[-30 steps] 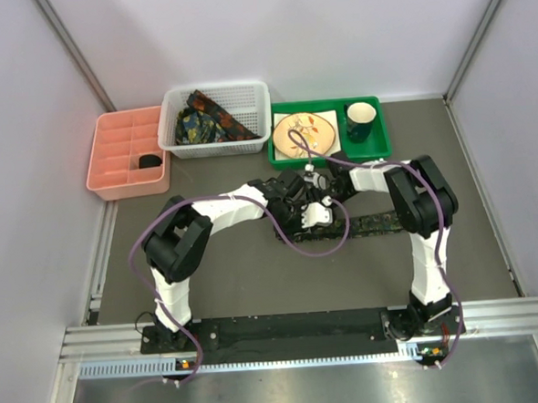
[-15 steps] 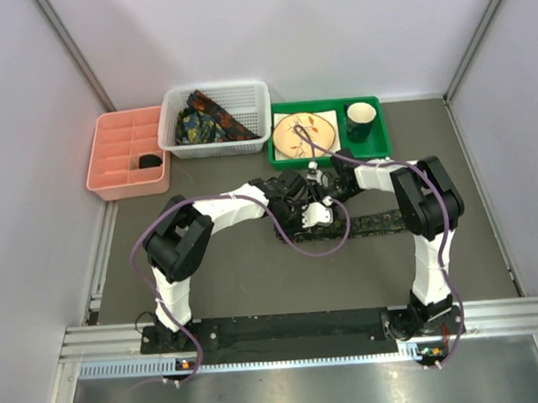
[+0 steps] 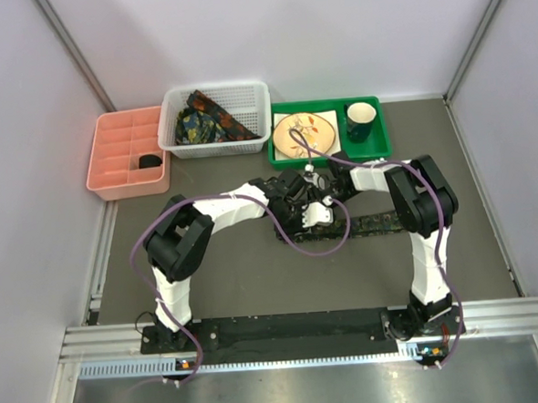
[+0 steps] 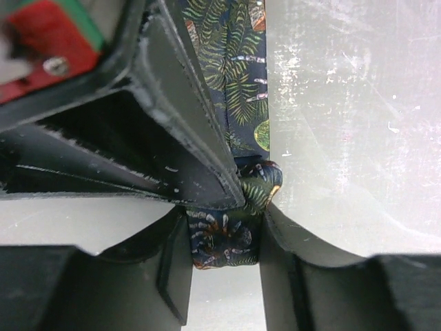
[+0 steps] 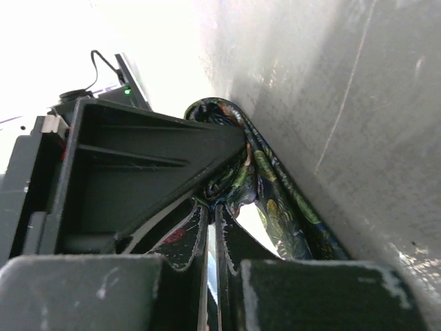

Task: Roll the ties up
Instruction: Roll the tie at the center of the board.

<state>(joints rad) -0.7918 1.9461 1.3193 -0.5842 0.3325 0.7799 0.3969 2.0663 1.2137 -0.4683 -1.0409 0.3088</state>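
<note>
Grey table, tie end w/in left hand, right hand pinching it

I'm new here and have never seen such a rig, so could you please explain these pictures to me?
A robot's left arm and right arm are bolted at a table's near edge. One picture looks down from above; the other two come from cameras on the wrists. On the table stand a basket holding ties, a pink tray, and a green tray with a plate and cup. The left fingers and right fingers both pinch the rolled end of one tie lying mid-table.
</note>
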